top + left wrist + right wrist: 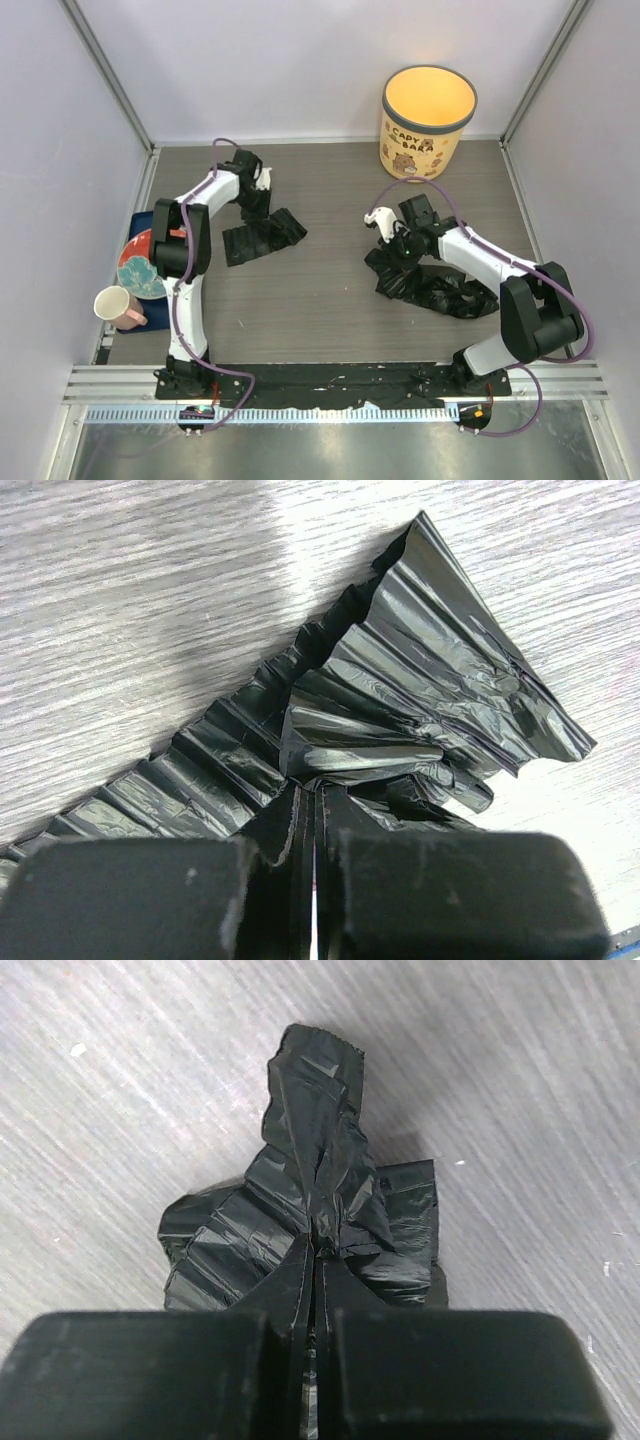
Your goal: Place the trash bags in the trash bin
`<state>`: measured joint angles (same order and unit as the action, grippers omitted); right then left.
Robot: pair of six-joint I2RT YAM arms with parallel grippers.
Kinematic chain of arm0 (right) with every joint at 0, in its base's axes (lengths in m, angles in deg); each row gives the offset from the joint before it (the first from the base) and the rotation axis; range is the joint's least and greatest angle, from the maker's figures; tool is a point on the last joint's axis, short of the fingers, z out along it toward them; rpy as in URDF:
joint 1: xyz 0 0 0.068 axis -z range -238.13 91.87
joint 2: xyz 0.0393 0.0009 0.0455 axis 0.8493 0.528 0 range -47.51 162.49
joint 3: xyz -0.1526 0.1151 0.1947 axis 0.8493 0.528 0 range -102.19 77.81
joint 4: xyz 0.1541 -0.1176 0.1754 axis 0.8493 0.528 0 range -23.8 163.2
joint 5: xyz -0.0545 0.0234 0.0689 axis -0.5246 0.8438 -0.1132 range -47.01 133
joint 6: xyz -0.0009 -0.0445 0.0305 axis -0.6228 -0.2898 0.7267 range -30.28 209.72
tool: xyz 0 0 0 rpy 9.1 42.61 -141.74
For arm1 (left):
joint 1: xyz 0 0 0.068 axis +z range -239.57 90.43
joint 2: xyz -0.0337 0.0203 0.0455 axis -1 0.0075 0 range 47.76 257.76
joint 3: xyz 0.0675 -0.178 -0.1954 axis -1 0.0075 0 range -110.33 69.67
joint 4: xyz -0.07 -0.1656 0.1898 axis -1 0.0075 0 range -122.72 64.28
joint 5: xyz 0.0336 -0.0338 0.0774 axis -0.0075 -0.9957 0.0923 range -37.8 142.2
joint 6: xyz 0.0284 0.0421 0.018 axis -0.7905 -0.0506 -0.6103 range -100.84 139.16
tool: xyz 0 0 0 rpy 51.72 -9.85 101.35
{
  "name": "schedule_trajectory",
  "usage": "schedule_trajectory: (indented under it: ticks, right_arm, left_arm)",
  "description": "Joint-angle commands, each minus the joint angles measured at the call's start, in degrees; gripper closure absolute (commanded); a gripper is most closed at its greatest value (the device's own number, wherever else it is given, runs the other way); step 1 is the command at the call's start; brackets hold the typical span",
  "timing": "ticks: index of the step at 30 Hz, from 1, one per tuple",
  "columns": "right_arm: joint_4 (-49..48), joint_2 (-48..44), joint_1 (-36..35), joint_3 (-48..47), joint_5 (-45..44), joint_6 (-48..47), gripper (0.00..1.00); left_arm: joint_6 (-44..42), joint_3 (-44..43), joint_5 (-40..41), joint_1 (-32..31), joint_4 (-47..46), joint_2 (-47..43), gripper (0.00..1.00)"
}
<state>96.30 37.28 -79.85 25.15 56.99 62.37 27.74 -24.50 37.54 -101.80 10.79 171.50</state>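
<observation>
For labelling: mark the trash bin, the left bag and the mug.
trash bin [418, 145], top view, printed side wall.
left bag [265, 238], top view, pleated middle.
mug [113, 302], top view, its mouth.

Top camera looks down from the near edge over the whole worktop [320, 300]; wrist cameras sit close above its bags [262, 238].

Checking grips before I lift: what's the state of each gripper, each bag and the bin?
Left gripper: shut on left bag.
Right gripper: shut on right bag.
Left bag: pleated, on table, edge pinched.
Right bag: crumpled, on table, pinched.
Bin: upright, open, no bag inside.
</observation>
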Motion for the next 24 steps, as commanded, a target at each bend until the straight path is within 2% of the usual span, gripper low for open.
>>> schedule_trajectory:
  ticks: [1,3,6,11,12,13,16,19,22,24]
  right_arm:
    - [0.39,-2.53,-0.61,-1.20,4.36,0.98,0.99]
    - [0.04,-1.92,-0.52,-2.61,5.94,1.77,0.99]
    - [0.39,-0.33,-0.70,-5.69,6.65,2.57,0.99]
    - [0.39,1.16,-0.61,-9.47,7.27,2.31,0.99]
    - [0.56,1.34,-0.61,-9.91,7.44,2.22,0.99]
    - [0.57,1.51,-0.61,-10.70,7.88,2.13,0.99]
    - [0.39,2.04,-0.61,-12.02,9.02,2.39,0.99]
    - [-0.66,3.18,-0.78,-13.68,10.69,3.44,0.99]
    - [-1.28,5.81,-1.22,-17.01,11.58,3.89,0.99]
    - [-1.37,8.44,-1.40,-20.44,12.19,4.06,0.99]
  left_arm:
    - [-2.34,1.98,4.81,-1.48,-0.87,-0.86,1.00]
    - [-3.56,0.40,5.86,-1.22,-1.84,-3.58,1.00]
    - [-6.55,-6.36,10.60,1.14,-1.58,-4.82,1.00]
    - [-8.22,-20.69,12.54,11.51,4.48,-7.01,1.00]
    - [-8.31,-21.14,12.63,11.96,4.74,-8.24,1.00]
    - [-10.06,-21.32,12.81,15.97,5.62,-9.39,1.00]
    - [-12.61,-19.13,13.07,21.26,6.41,-13.87,1.00]
    - [-13.41,-16.58,13.51,26.88,3.62,-16.95,1.00]
    - [-14.28,-18.49,12.12,30.32,1.77,-16.34,1.00]
    - [-14.82,-19.47,10.71,30.42,0.01,-15.38,1.00]
